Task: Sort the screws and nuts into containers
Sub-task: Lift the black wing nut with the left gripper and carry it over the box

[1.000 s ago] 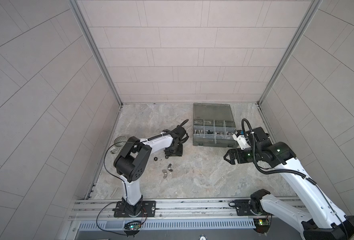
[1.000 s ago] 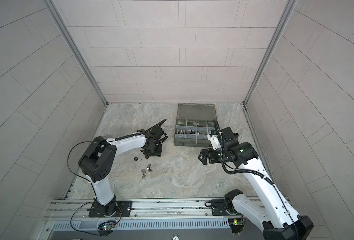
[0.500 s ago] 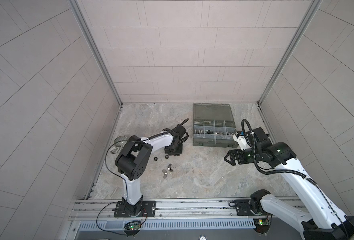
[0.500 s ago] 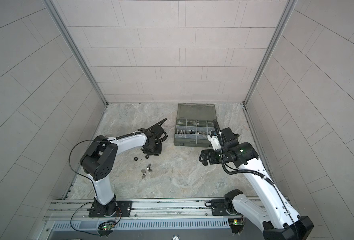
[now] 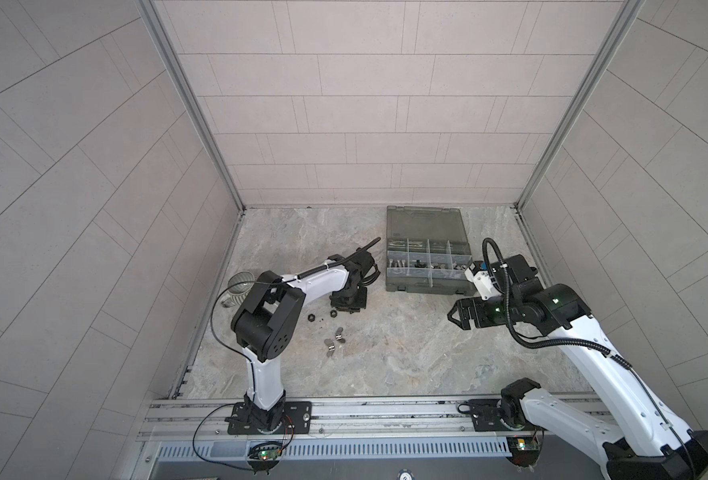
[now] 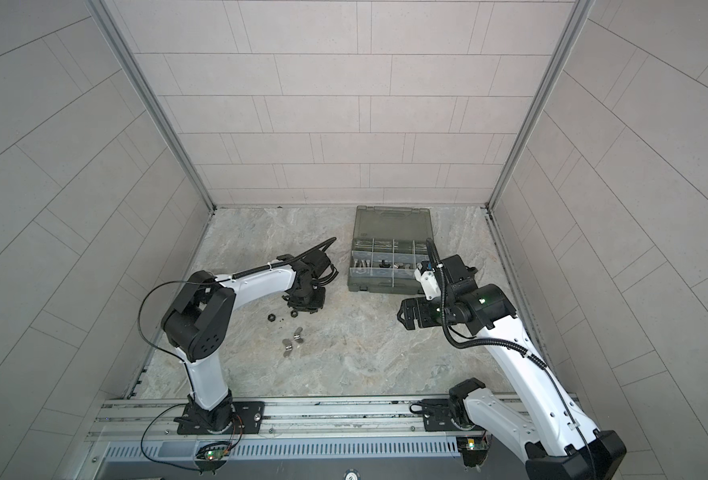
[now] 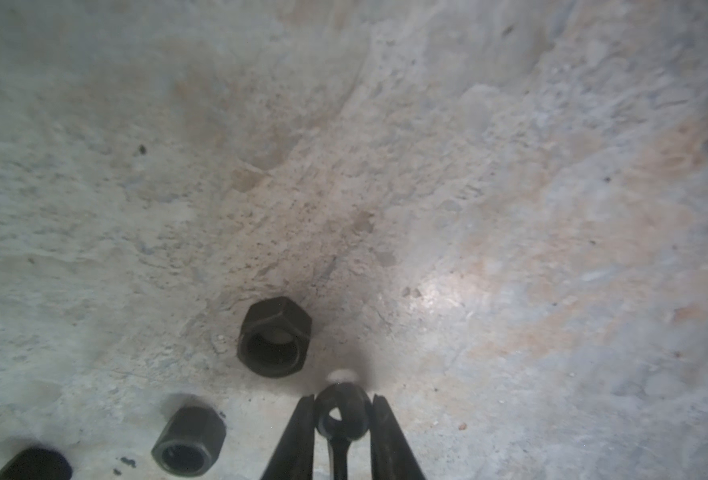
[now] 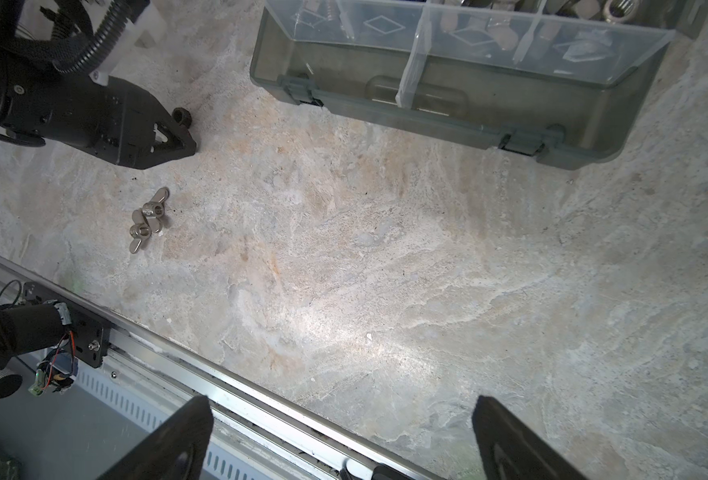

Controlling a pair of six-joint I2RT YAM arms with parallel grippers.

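With the far wall as twelve o'clock in both top views, the left gripper point(image 5: 346, 306) stands tip-down near the middle of the table point(image 5: 385, 365). Only the left wrist view shows its grip. There the two black fingers point(image 7: 298, 432) are closed on a small black wing nut point(image 7: 342, 415), seen as a round eye with a thin wing running back between them. Whether the nut is off the surface I cannot tell. Two black hex nuts point(image 7: 275, 336) lie loose just beside it, clear of the fingers; from above they are dark specks at nine o'clock of the gripper. Two silver wing nuts point(image 8: 152, 210) lie touching each other at six o'clock of it. The smoky grey box point(image 5: 427, 286) sits open at two o'clock, its lid laid back toward the far wall. Its compartments point(image 8: 489, 37) show clear dividers and silver nuts in the right wrist view. The right gripper point(image 5: 454, 318) hangs at three o'clock, just in front of the box, jaws spread wide over bare table. A ribbed mug point(image 5: 240, 286) stands at nine o'clock by the table's edge. Open tabletop runs from the wing nuts toward four o'clock and down to the rail point(image 5: 364, 415) at six o'clock.
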